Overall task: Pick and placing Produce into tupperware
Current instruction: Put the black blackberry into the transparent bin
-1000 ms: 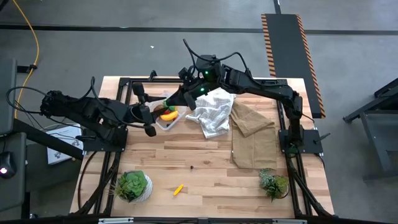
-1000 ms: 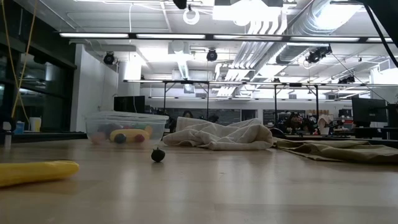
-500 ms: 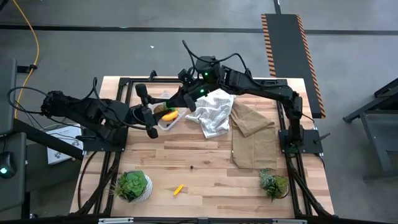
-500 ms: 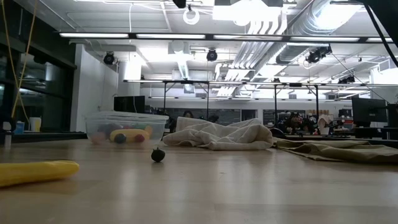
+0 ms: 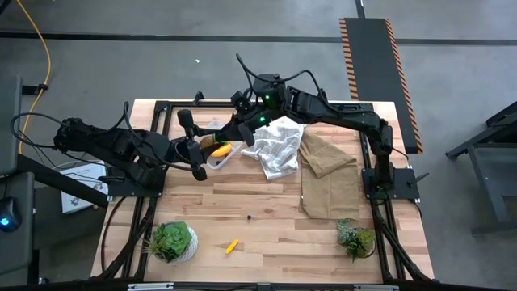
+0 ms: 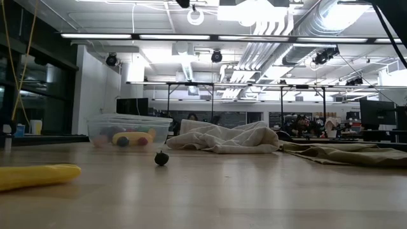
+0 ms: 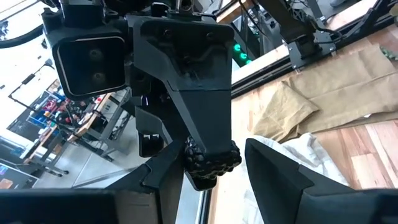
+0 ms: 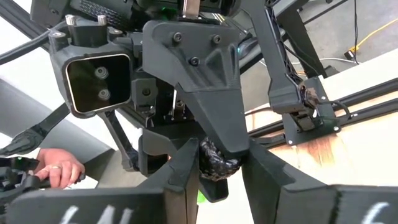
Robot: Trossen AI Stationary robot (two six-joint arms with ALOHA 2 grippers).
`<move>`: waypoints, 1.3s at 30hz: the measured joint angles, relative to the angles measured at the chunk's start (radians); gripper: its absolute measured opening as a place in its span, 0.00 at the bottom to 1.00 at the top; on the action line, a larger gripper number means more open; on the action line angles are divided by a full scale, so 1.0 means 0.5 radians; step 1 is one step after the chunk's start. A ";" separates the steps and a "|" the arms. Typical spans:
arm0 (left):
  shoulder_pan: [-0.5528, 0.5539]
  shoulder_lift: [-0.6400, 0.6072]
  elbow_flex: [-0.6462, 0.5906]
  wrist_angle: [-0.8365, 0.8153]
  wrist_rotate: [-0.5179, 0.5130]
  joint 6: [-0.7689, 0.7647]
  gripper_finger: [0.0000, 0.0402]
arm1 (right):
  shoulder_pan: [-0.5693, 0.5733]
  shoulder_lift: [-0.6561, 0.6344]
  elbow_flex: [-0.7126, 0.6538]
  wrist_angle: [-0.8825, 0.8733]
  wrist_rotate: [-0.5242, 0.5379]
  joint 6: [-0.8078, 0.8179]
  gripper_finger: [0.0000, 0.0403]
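Note:
Both grippers meet tip to tip in the air over the clear tupperware [image 5: 212,159], which stands at the table's far left with a yellow piece [image 5: 219,149] and other produce inside [image 6: 129,135]. Between them is a dark bumpy berry-like piece [image 7: 211,164]. My left gripper [image 7: 214,169] comes from the left and my right gripper [image 8: 221,167] from the far right; only the right one is shut on that piece. The arms hide it in the high view. A yellow banana piece [image 5: 232,246] and a tiny dark berry [image 5: 249,217] lie on the bare wood nearer the front. My left gripper has its fingers part open at the dark bumpy piece, not shut on it, coming nearly level from the table's left. The piece is lifted clear. My right gripper pinches the same piece on two opposite sides [image 8: 207,163] between its fingers [image 8: 181,174], nearly level from the far right, crosswise to the left gripper.
A white checked cloth [image 5: 279,147] and a tan cloth [image 5: 327,171] lie right of the tupperware. Potted plants stand at the front left [image 5: 172,241] and front right [image 5: 355,239]. A person's hand [image 8: 59,167] shows beyond the table.

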 joint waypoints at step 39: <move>0.000 0.003 -0.004 -0.014 -0.003 -0.002 0.29 | -0.019 -0.002 0.001 -0.028 -0.004 -0.007 0.49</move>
